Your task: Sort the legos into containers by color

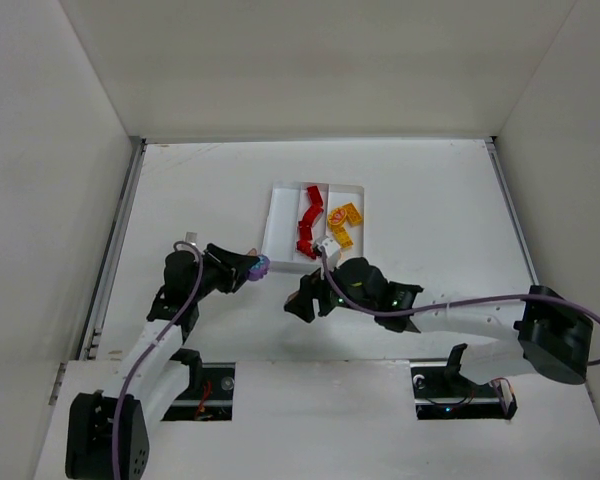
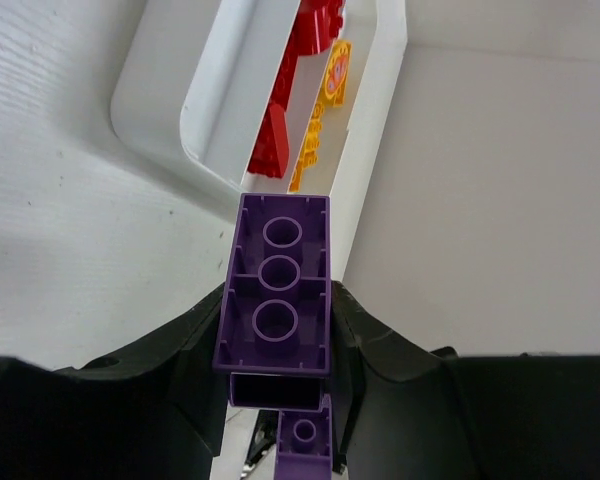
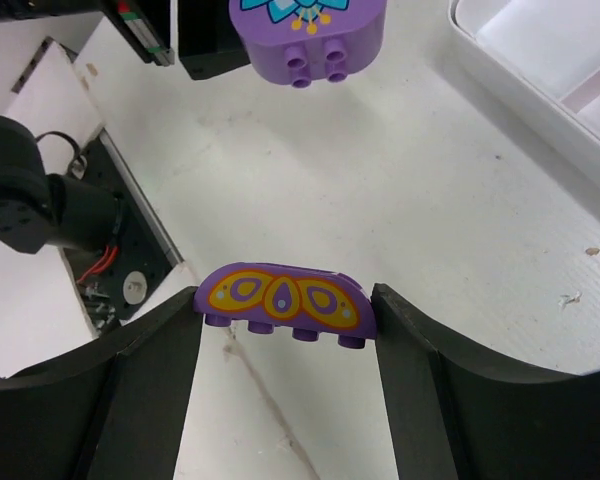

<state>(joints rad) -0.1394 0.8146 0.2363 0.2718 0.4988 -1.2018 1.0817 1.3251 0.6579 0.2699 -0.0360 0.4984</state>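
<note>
My left gripper (image 1: 248,268) is shut on a purple lego (image 1: 261,267) just left of the tray's near end. In the left wrist view the lego (image 2: 276,300) shows its hollow underside between the black fingers (image 2: 170,350). My right gripper (image 1: 302,300) is shut on a curved purple lego with yellow-orange print (image 3: 283,306), held above the table. The white tray (image 1: 278,215) has red legos (image 1: 308,225) in its middle compartment and yellow-orange legos (image 1: 342,222) in the right one. Its left compartment (image 2: 230,110) holds nothing that I can see.
The left gripper's lego, with a blue flower print (image 3: 308,35), shows at the top of the right wrist view. The tray's corner (image 3: 540,90) is at the top right there. White walls enclose the table on three sides.
</note>
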